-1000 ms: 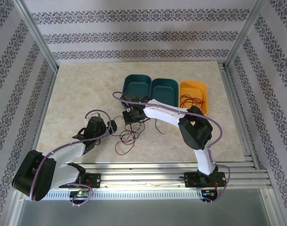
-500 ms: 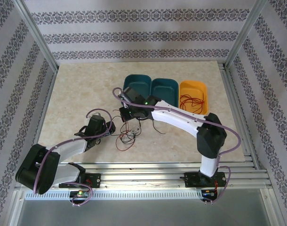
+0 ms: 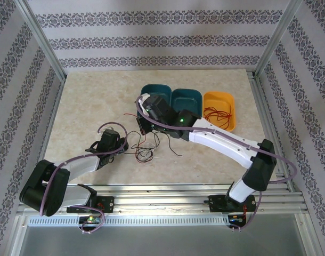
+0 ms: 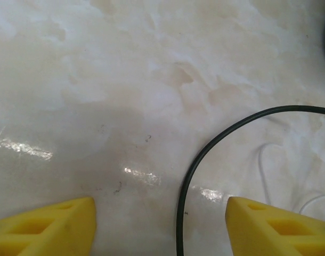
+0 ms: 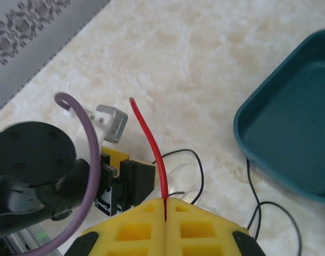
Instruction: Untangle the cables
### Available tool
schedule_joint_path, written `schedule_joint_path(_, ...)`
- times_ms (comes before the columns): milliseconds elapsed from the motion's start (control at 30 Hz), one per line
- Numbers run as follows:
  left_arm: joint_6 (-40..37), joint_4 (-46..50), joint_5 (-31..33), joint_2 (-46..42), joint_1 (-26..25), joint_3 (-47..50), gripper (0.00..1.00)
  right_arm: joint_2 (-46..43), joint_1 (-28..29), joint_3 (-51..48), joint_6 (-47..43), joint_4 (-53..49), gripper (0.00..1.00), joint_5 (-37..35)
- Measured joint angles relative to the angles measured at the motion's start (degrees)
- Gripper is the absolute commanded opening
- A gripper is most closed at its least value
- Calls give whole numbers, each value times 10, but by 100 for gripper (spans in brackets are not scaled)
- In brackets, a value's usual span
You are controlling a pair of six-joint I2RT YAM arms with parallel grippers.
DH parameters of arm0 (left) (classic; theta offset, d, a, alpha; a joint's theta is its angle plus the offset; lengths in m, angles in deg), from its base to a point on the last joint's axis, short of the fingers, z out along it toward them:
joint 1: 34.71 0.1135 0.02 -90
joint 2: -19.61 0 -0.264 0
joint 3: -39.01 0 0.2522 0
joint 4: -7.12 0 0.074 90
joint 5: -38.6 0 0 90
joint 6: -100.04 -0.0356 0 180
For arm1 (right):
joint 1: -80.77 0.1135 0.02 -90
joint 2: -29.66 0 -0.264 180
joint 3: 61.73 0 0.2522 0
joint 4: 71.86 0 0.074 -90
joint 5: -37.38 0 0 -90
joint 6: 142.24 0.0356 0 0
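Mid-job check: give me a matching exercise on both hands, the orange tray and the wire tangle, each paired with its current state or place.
Things:
1. right hand, yellow-fingered
2. left hand, yellow-fingered
3. orange plastic tray
4. tangle of thin red, black and white wires

States or places:
A. contains loose red wires
B. open, with a thin black wire lying between its jaws
C. lies on the marble table beside the left hand
D. shut on a thin red wire

Pairs: 1-D, 2-B, 3-A, 4-C.
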State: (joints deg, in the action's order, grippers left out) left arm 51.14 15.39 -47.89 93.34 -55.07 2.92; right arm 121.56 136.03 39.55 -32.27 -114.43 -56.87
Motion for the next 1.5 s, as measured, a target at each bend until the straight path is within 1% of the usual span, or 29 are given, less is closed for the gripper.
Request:
schedule_joint_path(100, -1, -1, 0, 2, 2, 0, 52, -20, 0, 1, -16, 0, 0, -18)
schedule_joint_path(167, -1, -3, 1, 4, 3, 0, 51, -27, 0, 6, -26, -1, 0, -31)
schedule_joint_path(533, 0, -17, -5, 9, 5, 0, 52, -67, 0, 28, -81, -1, 0, -85)
schedule_joint_path(733, 2, -27, -6, 14, 5, 0, 51, -99, 0, 42, -101, 4, 0, -93)
schedule_joint_path(1100, 3, -41, -20, 18, 5, 0, 51, -124, 0, 61, -130, 12, 0, -115)
schedule_joint_path(1267, 4, -45, -24, 20, 5, 0, 51, -155, 0, 57, -142, 17, 0, -140)
schedule_joint_path(1500, 4, -50, -28, 22, 5, 0, 53, -196, -2, 56, -159, 17, 0, -195)
